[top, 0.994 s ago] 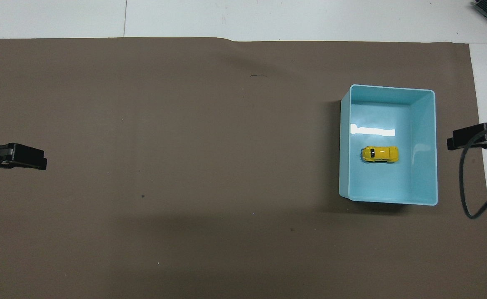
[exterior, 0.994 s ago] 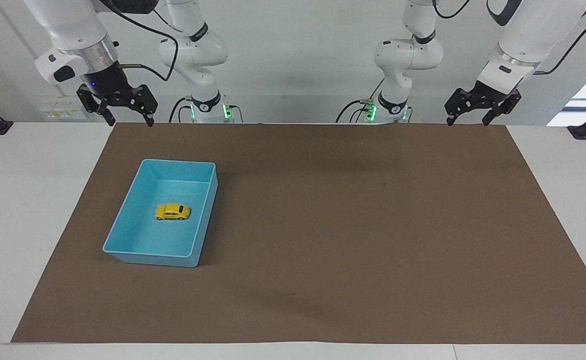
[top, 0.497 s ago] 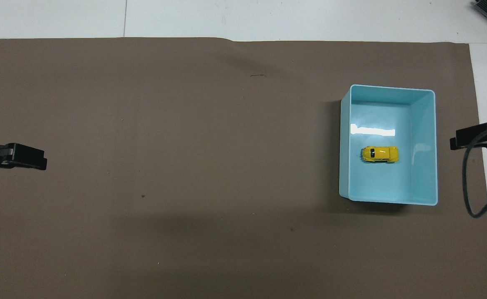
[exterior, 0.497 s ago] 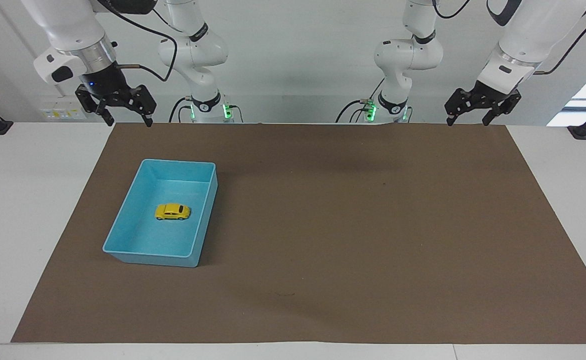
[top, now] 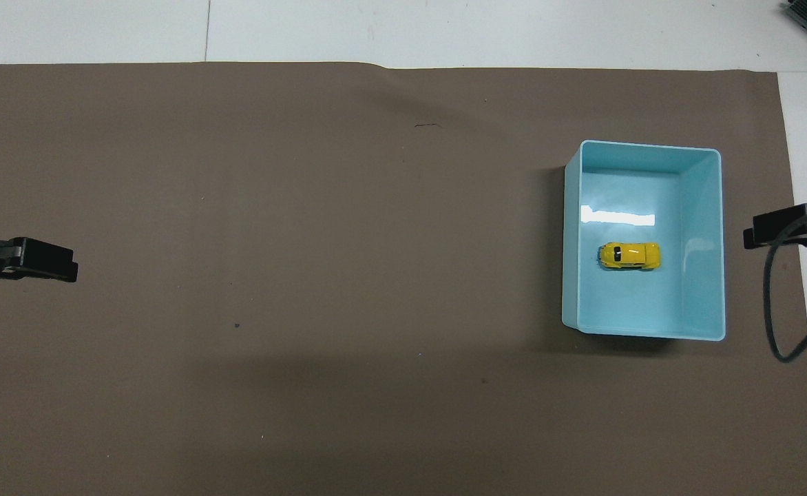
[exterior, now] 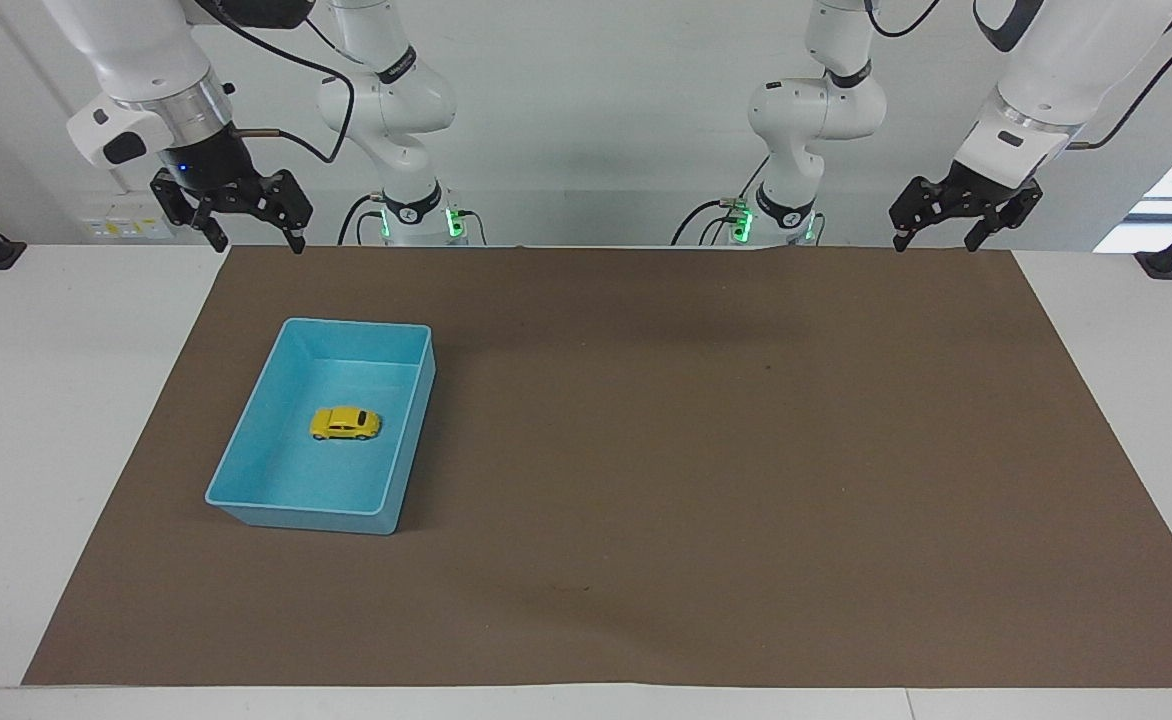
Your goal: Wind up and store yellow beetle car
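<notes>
Brown matting [exterior: 706,450] covers the table, and the yellow beetle car [exterior: 345,423] sits on its wheels inside the blue bin [exterior: 298,515] toward the right arm's end. Over the last second the right gripper [exterior: 245,240] has stayed still; the left gripper [exterior: 936,240] waits too. Both hang open, empty, well clear of the car, so storing looks finished

In the overhead view both the left gripper [top: 66,260] and right gripper [top: 755,231] are cut off by the edges.
</notes>
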Controlling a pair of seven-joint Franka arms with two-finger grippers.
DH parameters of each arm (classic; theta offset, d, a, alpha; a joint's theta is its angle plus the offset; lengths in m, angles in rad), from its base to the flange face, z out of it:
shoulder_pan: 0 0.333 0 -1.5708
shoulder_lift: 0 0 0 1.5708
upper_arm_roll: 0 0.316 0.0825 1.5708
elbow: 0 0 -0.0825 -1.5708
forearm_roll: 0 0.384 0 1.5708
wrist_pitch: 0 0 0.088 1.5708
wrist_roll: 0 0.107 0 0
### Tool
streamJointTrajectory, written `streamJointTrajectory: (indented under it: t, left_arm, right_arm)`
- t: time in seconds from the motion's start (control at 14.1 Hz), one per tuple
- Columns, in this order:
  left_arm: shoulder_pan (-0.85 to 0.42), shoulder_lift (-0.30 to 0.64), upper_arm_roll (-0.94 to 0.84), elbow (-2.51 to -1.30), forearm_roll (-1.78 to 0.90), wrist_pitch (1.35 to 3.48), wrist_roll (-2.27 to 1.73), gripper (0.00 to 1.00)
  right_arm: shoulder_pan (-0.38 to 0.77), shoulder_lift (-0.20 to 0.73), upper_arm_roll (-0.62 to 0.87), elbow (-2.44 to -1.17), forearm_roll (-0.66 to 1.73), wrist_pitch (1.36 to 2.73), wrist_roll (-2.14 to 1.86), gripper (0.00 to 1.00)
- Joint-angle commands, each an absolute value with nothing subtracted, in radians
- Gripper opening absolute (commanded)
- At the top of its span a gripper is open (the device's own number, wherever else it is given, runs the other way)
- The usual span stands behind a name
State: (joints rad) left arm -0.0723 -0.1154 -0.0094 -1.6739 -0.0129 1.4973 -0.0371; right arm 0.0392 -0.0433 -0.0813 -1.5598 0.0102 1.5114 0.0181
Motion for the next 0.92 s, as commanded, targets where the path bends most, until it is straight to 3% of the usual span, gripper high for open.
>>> streamJointTrajectory:
  t: [0.0,0.85]
  left_arm:
    - [-0.058,-0.124,-0.018,-1.672,-0.006,1.486,-0.031,1.0]
    - [-0.058,-0.124,-0.018,-1.672,-0.006,1.486,-0.031,1.0]
  right_arm:
    - [0.026,-0.051,-0.074,-1.559,0.014,1.508,0.034,1.0]
    - [0.018,-0.052,-0.077,-1.56,0.014,1.508,0.031,1.0]
